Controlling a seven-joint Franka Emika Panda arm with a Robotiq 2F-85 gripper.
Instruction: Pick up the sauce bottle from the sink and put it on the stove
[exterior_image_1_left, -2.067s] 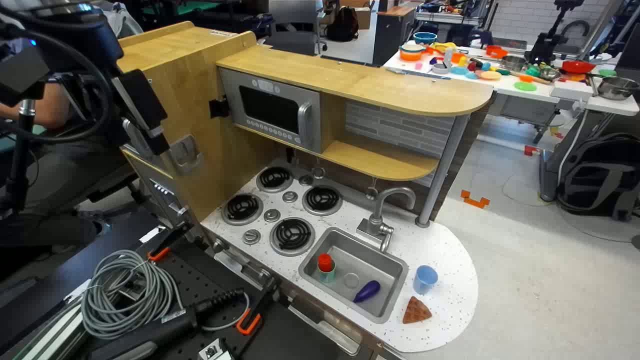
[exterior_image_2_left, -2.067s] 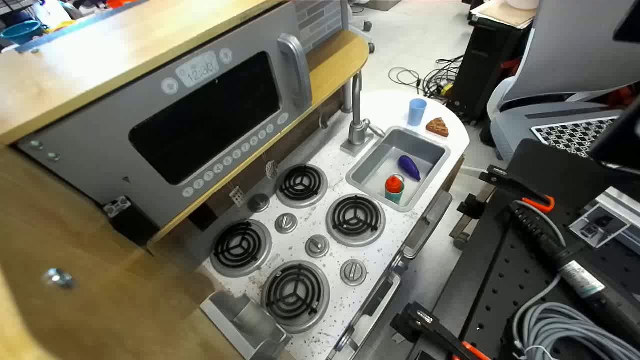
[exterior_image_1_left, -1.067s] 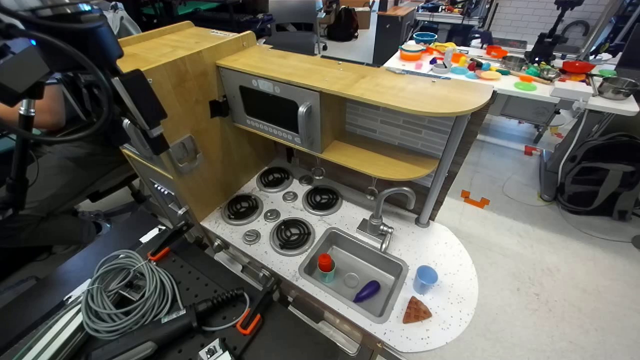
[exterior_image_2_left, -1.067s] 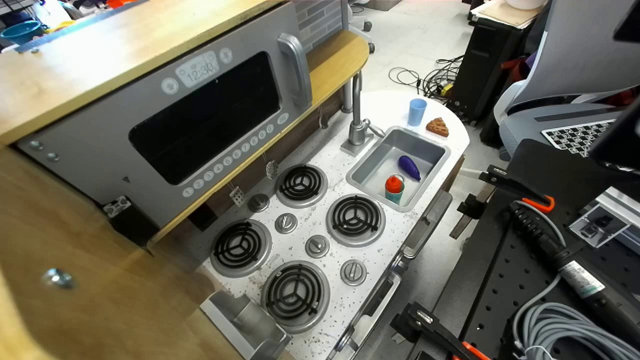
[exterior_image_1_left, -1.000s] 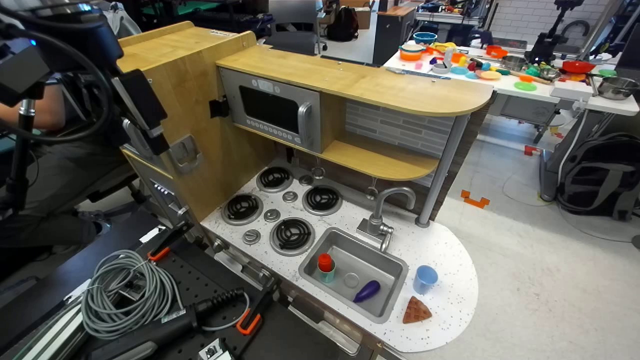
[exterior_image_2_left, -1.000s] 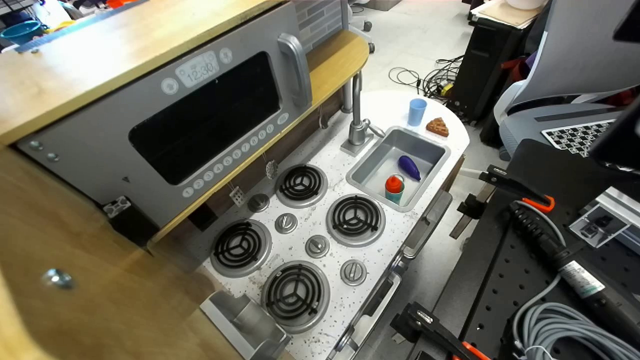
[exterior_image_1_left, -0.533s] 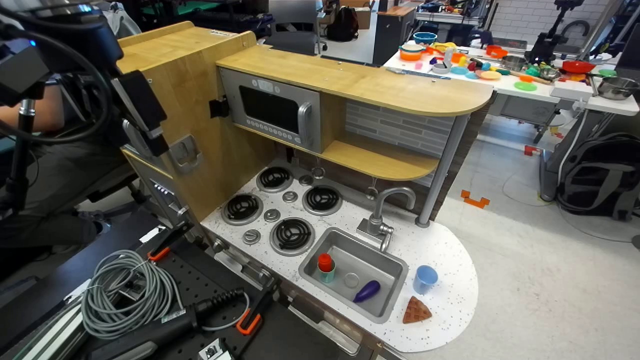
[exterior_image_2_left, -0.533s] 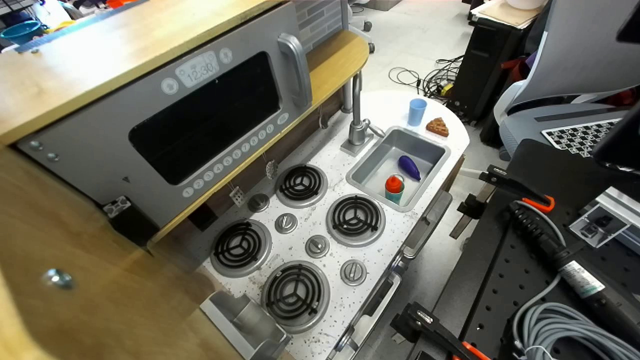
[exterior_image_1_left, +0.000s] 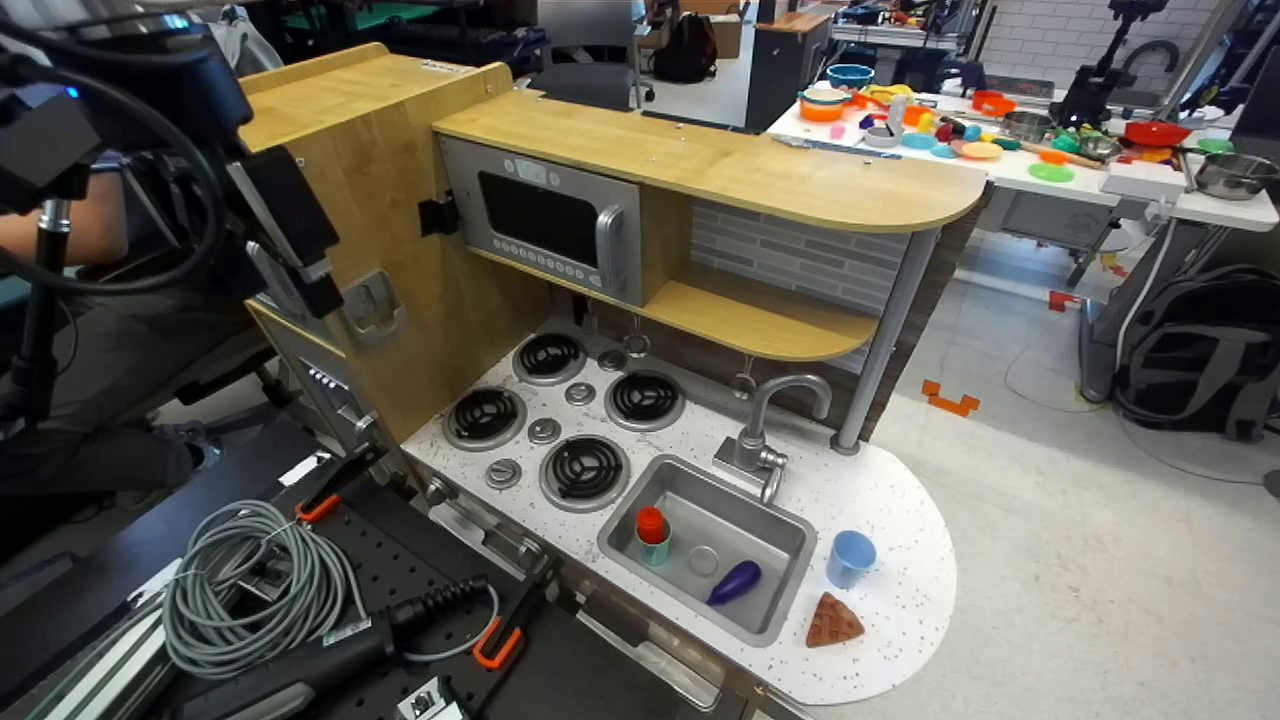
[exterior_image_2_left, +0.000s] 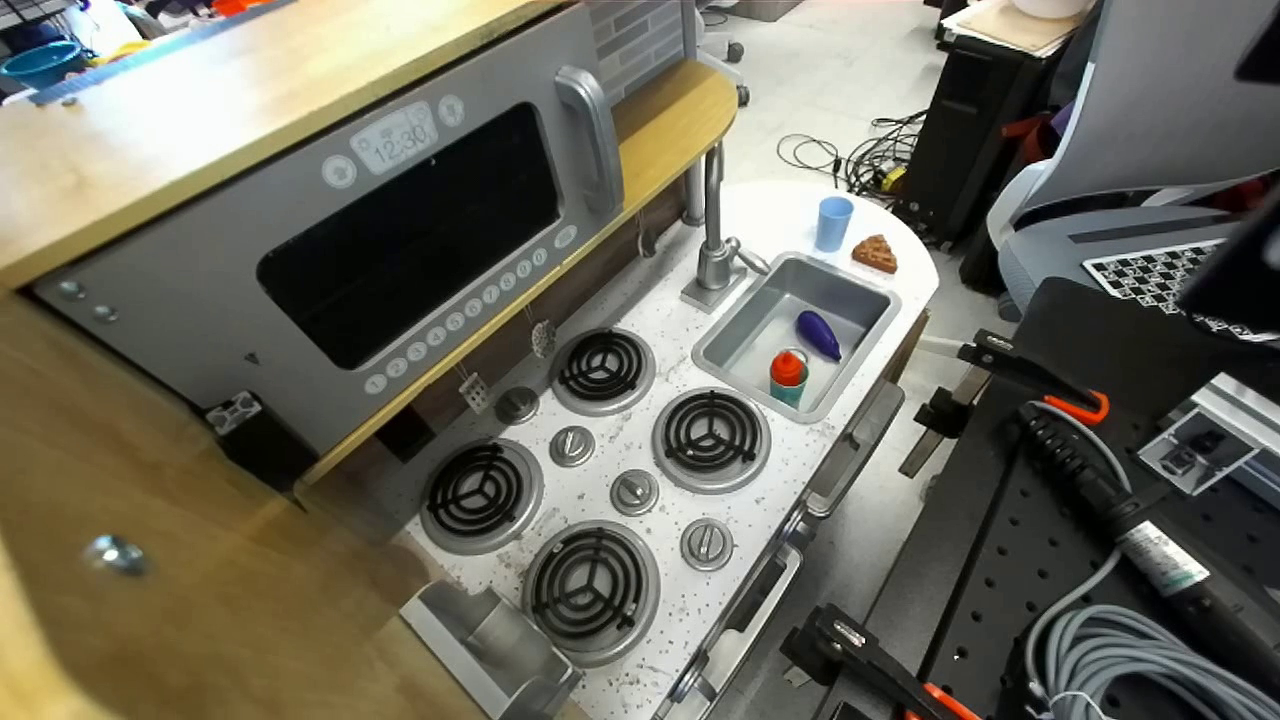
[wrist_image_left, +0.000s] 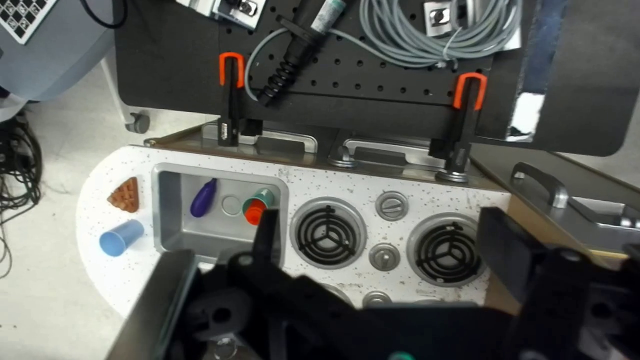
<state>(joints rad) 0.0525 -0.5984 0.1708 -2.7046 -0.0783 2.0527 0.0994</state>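
The sauce bottle shows as a red top (exterior_image_1_left: 650, 524) standing in a teal cup or base (exterior_image_1_left: 654, 551); whether they are separate I cannot tell. It is upright in the grey sink (exterior_image_1_left: 690, 495), at the end nearest the stove burners (exterior_image_1_left: 585, 472). The same bottle (exterior_image_2_left: 787, 369), sink (exterior_image_2_left: 740, 335) and burners (exterior_image_2_left: 710, 440) show in an exterior view. In the wrist view my gripper (wrist_image_left: 381, 220) is open and empty, high above the burners (wrist_image_left: 328, 235). Its left finger lies just beside the red top (wrist_image_left: 255, 212) in the picture, well above it. The lower burners are hidden by the gripper.
A purple eggplant (exterior_image_1_left: 735, 582) lies in the sink. A blue cup (exterior_image_1_left: 850, 558) and a waffle wedge (exterior_image_1_left: 833, 622) are on the counter beyond it. A curved faucet (exterior_image_1_left: 765, 410), the microwave box (exterior_image_2_left: 420, 230) and a wooden shelf (exterior_image_1_left: 760, 318) rise behind. Clamps (wrist_image_left: 467, 120) hold the front table edge.
The arm at the edge of both exterior views has shifted very slightly. A background chair moved a little between the oldest frames and the later ones. The bottle, eggplant, cup and waffle have not moved.
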